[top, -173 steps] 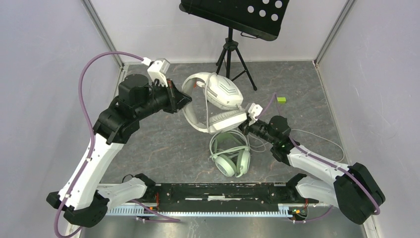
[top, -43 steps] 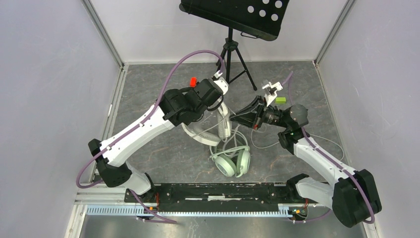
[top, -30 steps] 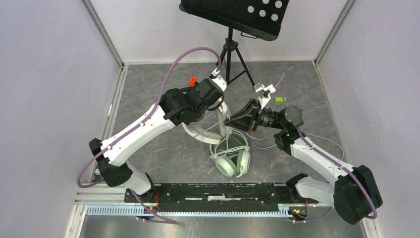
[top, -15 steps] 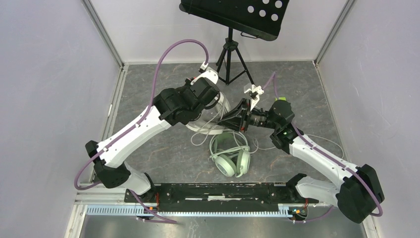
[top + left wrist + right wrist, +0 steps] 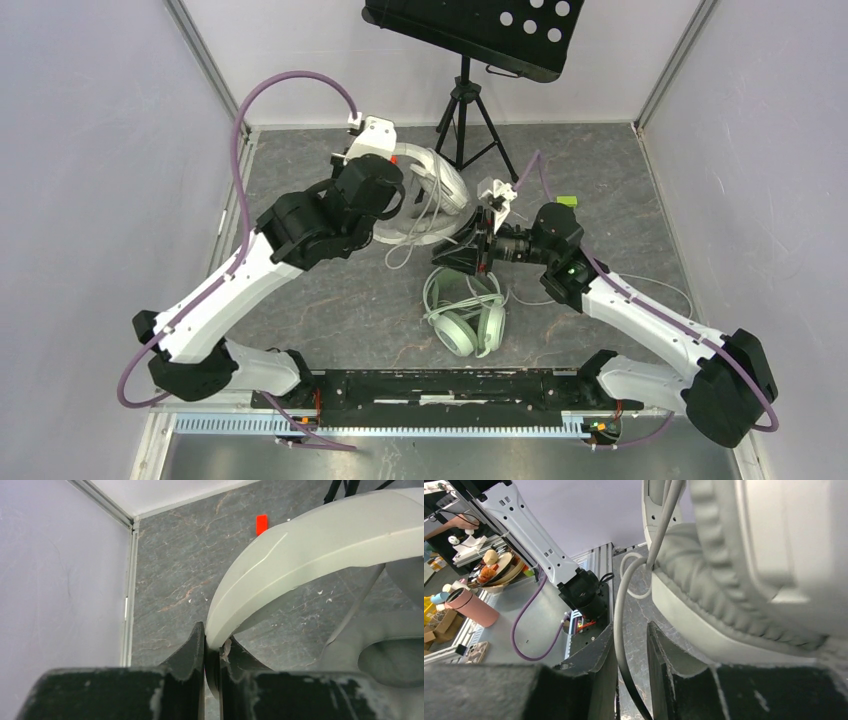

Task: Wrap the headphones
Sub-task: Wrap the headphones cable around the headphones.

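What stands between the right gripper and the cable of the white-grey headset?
Nothing visible does. In the right wrist view the cable runs through the gap between the parted fingers of the right gripper, beside the earcup cushion of the white-grey headset.

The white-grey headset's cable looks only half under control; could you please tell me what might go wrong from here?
The cable runs loosely between the parted fingers of the right gripper, so it could slip out and the wrap could unwind. The left gripper pinches only the edge of the headband, which may pivot or drop. Loose cable hangs near the mint-green headset and might snag on it.
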Robot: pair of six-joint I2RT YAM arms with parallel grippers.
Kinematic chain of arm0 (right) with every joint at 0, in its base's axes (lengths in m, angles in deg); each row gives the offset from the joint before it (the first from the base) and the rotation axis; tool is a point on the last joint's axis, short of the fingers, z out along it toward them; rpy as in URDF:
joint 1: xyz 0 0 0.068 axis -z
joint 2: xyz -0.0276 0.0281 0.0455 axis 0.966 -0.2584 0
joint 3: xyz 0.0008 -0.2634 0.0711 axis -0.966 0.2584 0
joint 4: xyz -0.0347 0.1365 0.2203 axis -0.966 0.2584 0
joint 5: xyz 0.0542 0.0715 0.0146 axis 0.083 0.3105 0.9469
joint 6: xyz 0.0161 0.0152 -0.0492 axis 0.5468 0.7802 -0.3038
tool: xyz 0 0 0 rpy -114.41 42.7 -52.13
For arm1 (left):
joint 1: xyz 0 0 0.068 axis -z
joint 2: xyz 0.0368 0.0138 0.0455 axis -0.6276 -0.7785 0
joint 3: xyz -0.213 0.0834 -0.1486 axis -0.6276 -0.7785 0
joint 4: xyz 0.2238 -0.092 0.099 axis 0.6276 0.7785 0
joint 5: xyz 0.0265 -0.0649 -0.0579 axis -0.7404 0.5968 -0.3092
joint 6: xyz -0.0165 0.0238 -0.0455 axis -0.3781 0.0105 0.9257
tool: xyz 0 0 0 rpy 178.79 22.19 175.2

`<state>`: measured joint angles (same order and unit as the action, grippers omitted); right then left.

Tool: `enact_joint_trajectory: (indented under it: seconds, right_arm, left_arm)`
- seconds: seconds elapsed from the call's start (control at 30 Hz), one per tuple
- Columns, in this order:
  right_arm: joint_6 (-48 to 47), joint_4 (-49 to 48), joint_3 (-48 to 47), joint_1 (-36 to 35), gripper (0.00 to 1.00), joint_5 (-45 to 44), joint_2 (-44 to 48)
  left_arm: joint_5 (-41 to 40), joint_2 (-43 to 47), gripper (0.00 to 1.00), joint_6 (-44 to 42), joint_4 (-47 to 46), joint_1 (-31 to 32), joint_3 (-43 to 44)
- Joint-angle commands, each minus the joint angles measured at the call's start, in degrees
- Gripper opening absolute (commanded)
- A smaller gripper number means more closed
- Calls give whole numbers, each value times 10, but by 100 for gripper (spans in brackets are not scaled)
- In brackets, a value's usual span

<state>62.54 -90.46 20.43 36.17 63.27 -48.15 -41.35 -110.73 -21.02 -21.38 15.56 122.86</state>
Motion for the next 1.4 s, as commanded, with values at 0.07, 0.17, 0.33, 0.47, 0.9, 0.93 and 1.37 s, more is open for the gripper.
enact_joint_trajectory:
  seconds: [0.07, 0.17, 0.33, 0.47, 0.9, 0.93, 1.37]
  right_arm:
    - [-30, -8, -23, -16, 30, -19, 2]
    - [-33, -10, -17, -20, 16, -23, 0]
    - [-34, -36, 12, -30, 0, -30, 5]
    - [-44, -27, 15, -37, 0, -31, -3]
    - [-144, 106, 39, -53, 0, -65, 9]
    - [-153, 116, 45, -53, 0, -71, 15]
    - [-231, 224, 87, -47, 0, -319, 37]
  left_arm:
    - [-23, 65, 2, 66, -127, -4, -26]
    - [-21, 76, 2, 70, -137, -10, -30]
    - [39, 88, 2, 90, -160, -60, -28]
    - [140, 97, 2, 133, -194, -143, -34]
    - [220, 133, 2, 244, -339, -251, -54]
    - [221, 135, 2, 249, -350, -251, -54]
    - [296, 127, 2, 278, -348, -259, 0]
